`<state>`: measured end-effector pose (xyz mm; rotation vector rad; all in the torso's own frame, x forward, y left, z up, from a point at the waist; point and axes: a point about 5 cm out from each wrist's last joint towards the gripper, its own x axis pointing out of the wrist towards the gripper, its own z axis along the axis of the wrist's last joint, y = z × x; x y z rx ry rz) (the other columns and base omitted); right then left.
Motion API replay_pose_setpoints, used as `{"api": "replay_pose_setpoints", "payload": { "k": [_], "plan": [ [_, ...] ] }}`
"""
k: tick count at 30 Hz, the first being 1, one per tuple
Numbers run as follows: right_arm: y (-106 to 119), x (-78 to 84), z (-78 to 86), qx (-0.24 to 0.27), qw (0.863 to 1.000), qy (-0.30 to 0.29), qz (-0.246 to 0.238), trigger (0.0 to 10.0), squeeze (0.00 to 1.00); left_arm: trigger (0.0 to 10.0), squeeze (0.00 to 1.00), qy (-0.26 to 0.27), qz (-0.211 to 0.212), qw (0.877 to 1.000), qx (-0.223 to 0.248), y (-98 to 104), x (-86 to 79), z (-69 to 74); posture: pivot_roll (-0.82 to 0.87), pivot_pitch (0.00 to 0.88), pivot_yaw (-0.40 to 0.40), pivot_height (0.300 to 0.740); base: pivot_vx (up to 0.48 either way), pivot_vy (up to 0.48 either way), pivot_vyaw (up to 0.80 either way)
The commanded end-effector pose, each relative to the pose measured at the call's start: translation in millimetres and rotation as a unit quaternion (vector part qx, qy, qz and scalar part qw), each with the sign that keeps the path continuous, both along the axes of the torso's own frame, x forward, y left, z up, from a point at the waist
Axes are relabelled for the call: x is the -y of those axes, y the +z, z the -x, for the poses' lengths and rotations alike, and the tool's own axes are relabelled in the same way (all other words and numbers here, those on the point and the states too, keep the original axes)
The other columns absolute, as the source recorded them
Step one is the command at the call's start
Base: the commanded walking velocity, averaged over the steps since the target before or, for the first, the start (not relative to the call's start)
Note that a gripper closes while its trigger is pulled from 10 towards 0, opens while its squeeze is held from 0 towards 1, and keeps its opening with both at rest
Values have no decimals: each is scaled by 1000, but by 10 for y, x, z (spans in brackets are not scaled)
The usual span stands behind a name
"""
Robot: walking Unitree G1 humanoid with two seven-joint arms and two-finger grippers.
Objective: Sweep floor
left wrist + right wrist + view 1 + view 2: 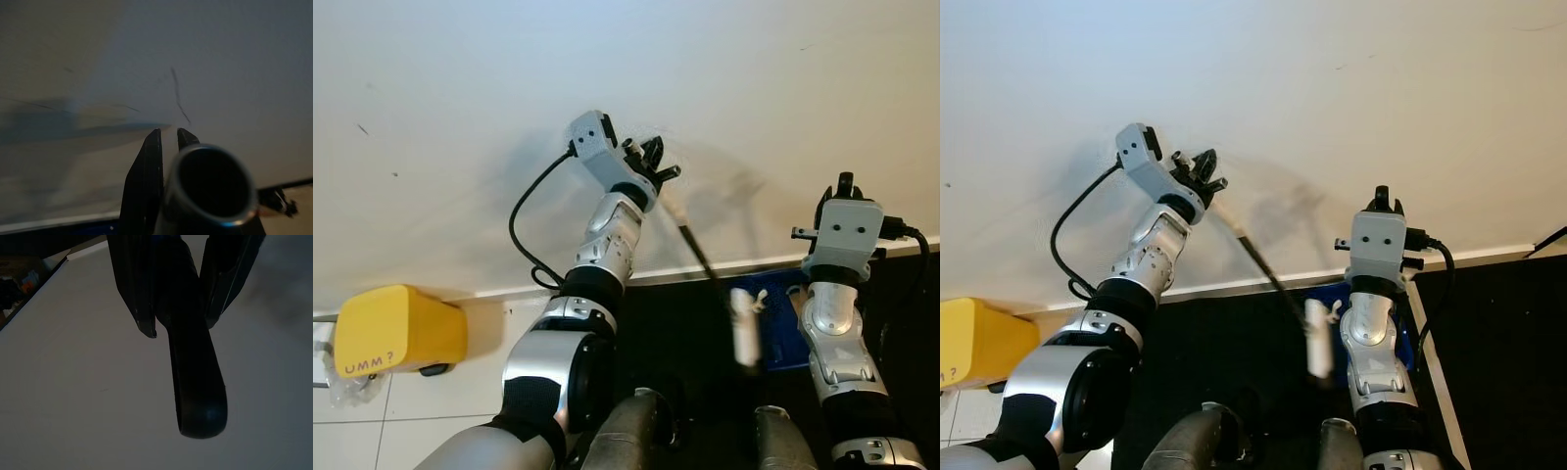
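Broom pole (700,257) in left gripper (653,163); right gripper (181,308) clamps dark handle (195,382).

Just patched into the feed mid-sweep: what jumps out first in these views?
Both arms are raised against the white wall. The left gripper is shut on the top of a thin dark broom handle that slants down toward the blue dustpan on the dark floor, and the right gripper is shut on a dark rounded handle. A yellow box marked "UMM?" sits low on the robot's left.

L arm raised, hand (658,166) clamped on rod; R hand (845,183) upright, gripping handle.
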<state>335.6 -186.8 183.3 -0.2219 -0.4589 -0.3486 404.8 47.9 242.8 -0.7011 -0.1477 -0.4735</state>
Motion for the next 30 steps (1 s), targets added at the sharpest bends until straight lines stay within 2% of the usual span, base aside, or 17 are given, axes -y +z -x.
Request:
{"api": "replay_pose_setpoints", "payload": {
  "k": [1,3,7,8,10,13,14,15,16,17,20,21,22,26,28,29,30],
  "plan": [
    [-267,-117,3,-53,997,27,-42,10000,0,10000,392,-60,33,998,-3,-24,375,129,59,446,252,740,0,0,0],
    [-255,-110,-11,-51,997,27,-44,10000,0,10000,384,-78,36,996,4,3,428,165,61,440,248,740,0,0,0],
    [-239,-84,-27,-47,997,28,-50,10000,0,10000,376,-77,45,996,17,102,338,159,67,416,243,740,0,0,0],
    [-200,-80,-32,-38,997,42,-58,10000,0,10000,361,-63,28,997,35,199,162,143,77,388,236,740,0,0,0],
    [-183,-83,-33,-34,996,49,-60,10000,0,10000,361,-57,15,997,40,227,93,139,77,388,236,740,0,0,0],
    [-126,-107,-25,-22,994,74,-75,10000,0,10000,337,-32,-47,997,59,287,-192,165,81,355,231,740,0,0,0],
    [-126,-107,-25,-22,994,74,-75,10000,0,10000,337,-32,-47,997,59,287,-192,165,81,355,231,740,0,0,0],
    [-72,-140,-7,-14,991,97,-93,10000,0,10000,302,2,-123,990,64,291,-511,225,91,331,226,740,0,0,0],
    [-47,-154,5,-10,990,105,-98,10000,0,10000,251,23,-149,986,66,303,-651,260,96,318,225,740,0,0,0],
    [-47,-154,5,-10,990,105,-98,10000,0,10000,251,23,-149,986,66,303,-651,260,96,318,225,740,0,0,0],
    [-21,-173,22,-5,988,117,-100,10000,0,10000,235,46,-172,982,67,332,-822,315,97,302,224,740,0,0,0],
    [33,-198,50,6,984,135,-119,10000,0,10000,153,79,-199,974,77,430,-1035,372,97,269,212,740,0,0,0],
    [33,-198,50,6,984,135,-119,10000,0,10000,153,79,-199,974,77,430,-1035,372,97,269,212,740,0,0,0],
    [122,-276,100,17,975,170,-145,10000,0,10000,125,127,-229,961,83,574,-1273,453,87,236,201,740,0,0,0],
    [126,-296,106,17,973,176,-148,10000,0,10000,125,137,-238,958,81,580,-1301,466,79,220,196,740,0,0,0],
    [129,-340,119,13,970,188,-156,10000,0,10000,0,146,-248,955,77,583,-1335,484,71,205,191,740,0,0,0],
    [131,-368,130,10,967,197,-161,10000,0,10000,0,151,-256,952,72,586,-1353,513,71,205,191,740,0,0,0]
  ]
}}
